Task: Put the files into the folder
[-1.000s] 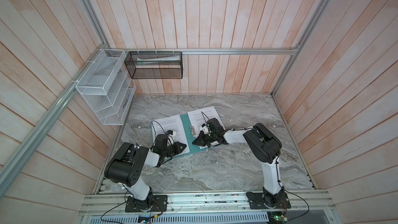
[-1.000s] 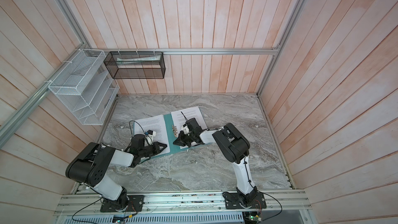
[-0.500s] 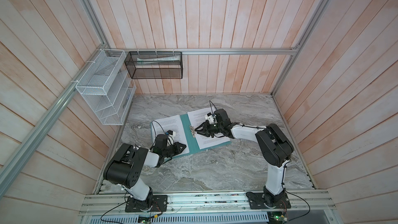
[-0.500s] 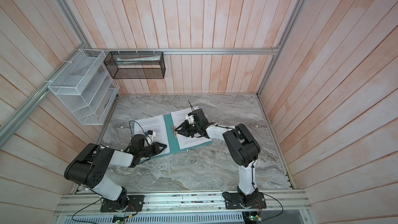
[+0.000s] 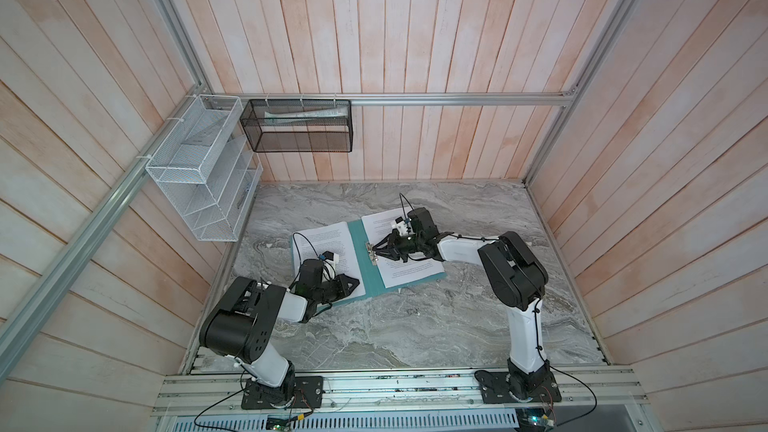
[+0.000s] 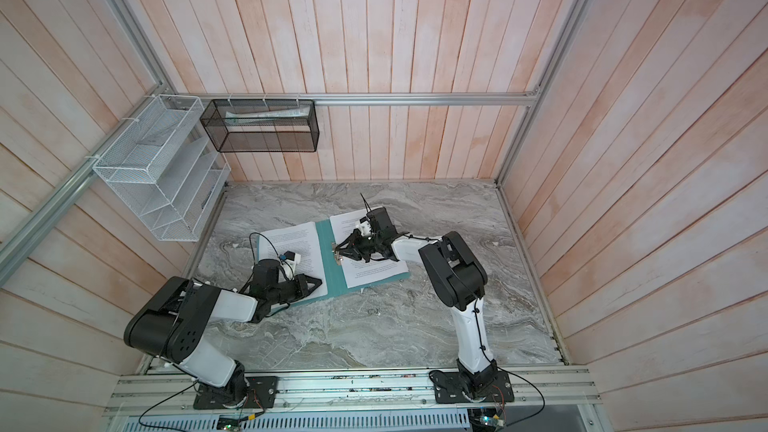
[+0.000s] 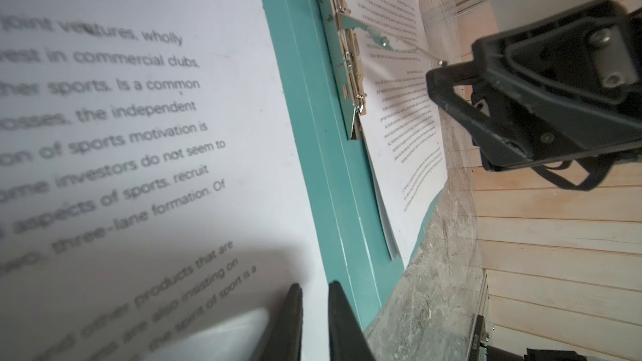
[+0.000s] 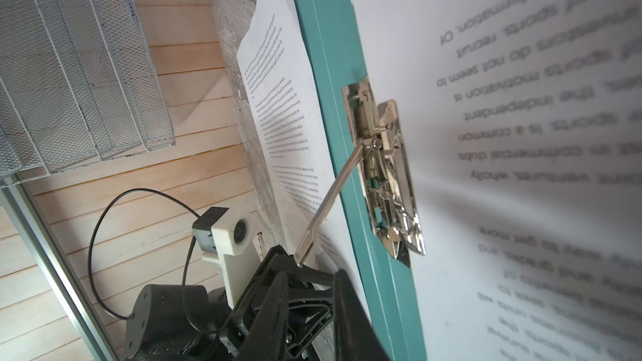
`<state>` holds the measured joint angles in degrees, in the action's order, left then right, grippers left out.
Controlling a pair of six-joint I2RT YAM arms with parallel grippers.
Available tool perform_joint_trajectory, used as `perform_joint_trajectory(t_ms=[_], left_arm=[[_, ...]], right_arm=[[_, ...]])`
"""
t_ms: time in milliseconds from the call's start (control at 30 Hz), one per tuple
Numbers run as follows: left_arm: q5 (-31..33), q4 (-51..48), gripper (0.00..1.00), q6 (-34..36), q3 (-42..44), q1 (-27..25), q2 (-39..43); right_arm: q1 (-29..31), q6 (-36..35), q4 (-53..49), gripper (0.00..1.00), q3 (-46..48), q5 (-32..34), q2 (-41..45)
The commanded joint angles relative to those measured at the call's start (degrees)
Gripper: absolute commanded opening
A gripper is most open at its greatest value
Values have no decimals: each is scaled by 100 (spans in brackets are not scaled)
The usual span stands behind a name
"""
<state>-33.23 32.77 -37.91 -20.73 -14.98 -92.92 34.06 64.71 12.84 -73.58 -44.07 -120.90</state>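
A: Top views first. Where is the folder (image 5: 360,259)?
B: Open flat on the tabletop (image 5: 415,326), mid-left. Files (image 5: 405,249) lie on its right cover, more sheets (image 5: 322,243) on its left cover; the same folder (image 6: 328,259) shows in both top views.

A: And the arms?
B: The left gripper (image 5: 353,283) sits low at the near corner of the left sheets. The right gripper (image 5: 376,248) reaches left across the files to the clip (image 5: 369,252) by the spine.

A: Left wrist view?
B: The left fingers (image 7: 295,321) stand narrow, a slim gap between them, tips down on the printed sheet just beside the teal spine (image 7: 323,126); nothing is between them. The clip's lever (image 7: 406,45) points toward the right gripper (image 7: 437,85).

A: Right wrist view?
B: The shiny clip (image 8: 385,175) sits on the folder at the files' edge, its lever (image 8: 330,199) lifted. The right fingers show at the bottom there, a small gap between them.
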Motion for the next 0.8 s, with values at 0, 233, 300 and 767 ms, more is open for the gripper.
perform_joint_trajectory(t_ms=[0, 233, 300, 767], left_arm=[[186, -675, 18, 126, 125, 24, -85], [186, -703, 18, 135, 100, 28, -94], [186, -709, 18, 135, 101, 23, -99], [212, -746, 18, 135, 87, 29, -90]], right_arm=[[-5, 98, 22, 22, -155, -138, -178], [19, 167, 89, 22, -227, -156, -264], [32, 212, 124, 22, -217, -150, -261], [88, 332, 255, 22, -339, -188, -349]])
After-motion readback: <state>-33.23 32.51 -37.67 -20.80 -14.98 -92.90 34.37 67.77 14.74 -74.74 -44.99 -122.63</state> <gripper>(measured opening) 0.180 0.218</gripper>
